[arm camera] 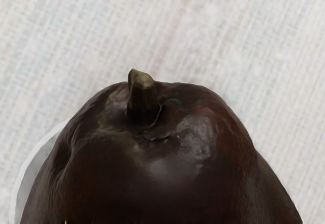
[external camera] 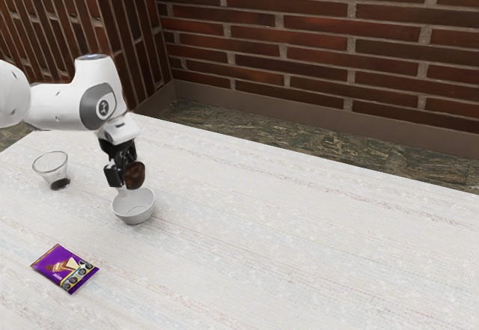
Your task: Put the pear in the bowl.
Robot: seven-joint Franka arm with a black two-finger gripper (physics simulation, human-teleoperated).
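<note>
Gripping the dark brown pear (external camera: 135, 175), the black gripper (external camera: 124, 175) has its jaws clamped on the fruit, kept apart by its width; one black finger shows against the pear's side toward the exterior view's left, while the other is mostly hidden. The pear hangs just above the pale grey bowl (external camera: 133, 215), over its far rim, and is not down inside it. In the wrist view the stubby stem (arm camera: 142, 98) stands up from the wrinkled, glossy skin, and a pale curve of the bowl peeks out beside the fruit. A clear glass (external camera: 51, 167) with a dark base stands on the white table (external camera: 299, 240), and a purple packet (external camera: 56, 262) lies flat near the bowl.
</note>
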